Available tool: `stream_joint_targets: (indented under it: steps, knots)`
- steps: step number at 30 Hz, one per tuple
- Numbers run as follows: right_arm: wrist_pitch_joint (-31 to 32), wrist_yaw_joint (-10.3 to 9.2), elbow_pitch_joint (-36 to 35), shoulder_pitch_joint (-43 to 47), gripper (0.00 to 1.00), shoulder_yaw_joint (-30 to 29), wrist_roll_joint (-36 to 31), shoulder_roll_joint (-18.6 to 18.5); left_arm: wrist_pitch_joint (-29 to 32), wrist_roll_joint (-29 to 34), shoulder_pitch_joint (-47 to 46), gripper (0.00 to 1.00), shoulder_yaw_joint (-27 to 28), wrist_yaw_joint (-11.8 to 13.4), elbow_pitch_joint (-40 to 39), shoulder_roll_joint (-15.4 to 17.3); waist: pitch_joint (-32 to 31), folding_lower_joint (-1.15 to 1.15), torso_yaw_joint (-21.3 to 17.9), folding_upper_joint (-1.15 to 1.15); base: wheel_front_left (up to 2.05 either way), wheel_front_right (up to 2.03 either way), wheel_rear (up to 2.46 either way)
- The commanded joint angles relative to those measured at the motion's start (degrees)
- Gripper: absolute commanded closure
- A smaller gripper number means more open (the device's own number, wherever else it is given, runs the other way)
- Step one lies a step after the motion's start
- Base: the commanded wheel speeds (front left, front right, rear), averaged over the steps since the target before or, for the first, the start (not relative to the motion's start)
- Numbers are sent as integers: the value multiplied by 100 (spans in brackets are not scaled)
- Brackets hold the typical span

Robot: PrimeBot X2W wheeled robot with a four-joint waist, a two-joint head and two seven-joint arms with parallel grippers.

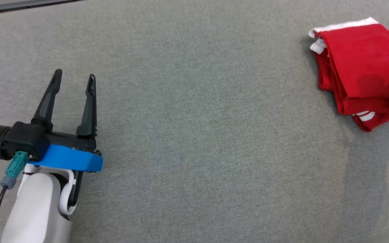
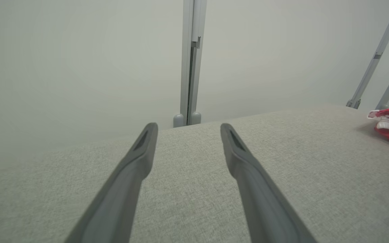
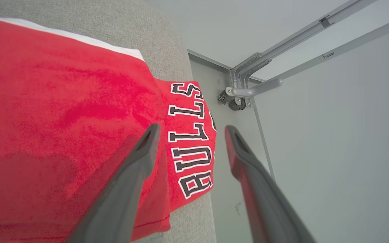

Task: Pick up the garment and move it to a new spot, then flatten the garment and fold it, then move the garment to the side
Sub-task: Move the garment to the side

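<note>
Okay, folded red garment lies upper right of the head frame at the grey surface edge, partly cut off. Right gripper hangs just over its lettered edge, fingers spread, holding nothing, so that arm is nearer. Left gripper is lower left, fingers apart, well away.

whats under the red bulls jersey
The red jersey lies folded on the grey surface, which shows beside it. Its own lower layers and white trim peek out at the edges. Whatever lies directly beneath the stack is covered.
</note>
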Motion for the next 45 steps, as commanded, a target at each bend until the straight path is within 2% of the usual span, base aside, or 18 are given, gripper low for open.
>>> stream_joint_targets:
  steps: [1,7,14,16,17,19,26,35,45]
  knots:
    - [-93,-6,56,184,0,-69,48,109,-43,-44,52,0,-20,21,49,-12,-96,0,33,0,0,0,0]
    - [-861,-6,-275,822,0,-356,453,604,-176,-187,264,0,-82,10,305,-152,-636,0,233,0,0,0,0]
    - [-1872,-4,-1618,2007,0,-755,929,1332,-258,-311,711,0,55,130,583,-363,-1374,0,454,0,0,0,0]
    - [-2023,-4,-2058,2335,0,-784,1004,1509,-265,-333,849,0,109,153,637,-407,-1540,0,510,0,0,0,0]
    - [-2023,-4,-2058,2335,0,-784,1004,1509,-265,-333,849,0,109,153,637,-407,-1540,0,510,0,0,0,0]
    - [-2158,-4,-2647,2791,0,-787,1104,1783,-268,-361,1024,0,189,210,732,-477,-1736,0,604,0,0,0,0]
    - [-2191,-4,-3359,3526,0,-725,1219,2137,-272,-365,1292,0,369,247,821,-613,-2040,0,827,0,0,0,0]
    - [-2311,-3,-3625,4151,0,-566,1409,2305,-273,-323,1688,0,612,194,907,-715,-2318,0,1079,0,0,0,0]
    - [-2828,-4,-2917,4237,0,-282,1463,2148,-273,-204,1859,0,708,88,836,-811,-2434,0,1317,0,0,0,0]
